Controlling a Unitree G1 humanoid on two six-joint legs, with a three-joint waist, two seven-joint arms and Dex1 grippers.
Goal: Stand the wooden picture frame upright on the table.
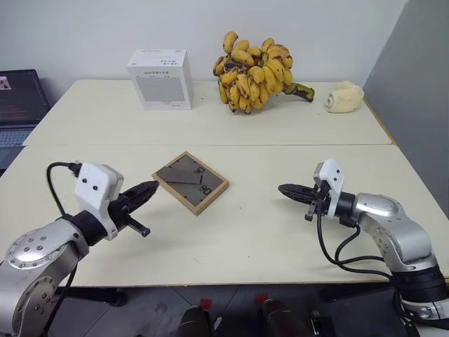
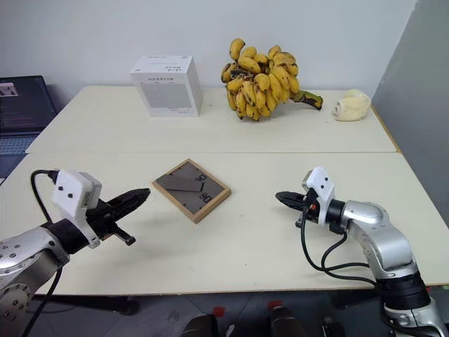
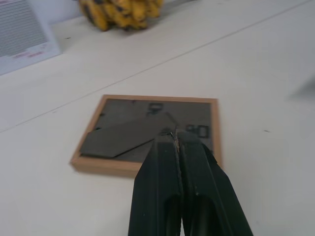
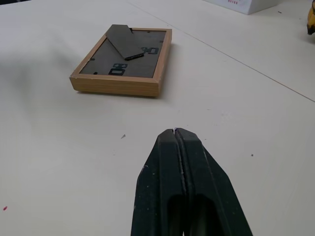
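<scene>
Left gripper [image 1: 153, 187] is clenched tight on nothing, its tip just beside the wooden picture frame [image 1: 191, 182]; right gripper [image 1: 283, 189] is pinched closed too, empty, well apart on the frame's other side. The frame lies flat, face down, on the table [image 1: 238, 239], dark back and stand up, turned diagonally, long axis slanting toward the far left.

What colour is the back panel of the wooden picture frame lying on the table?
Dark grey, inside a light-wood border. The wooden picture frame shows this best in the right wrist view.
</scene>
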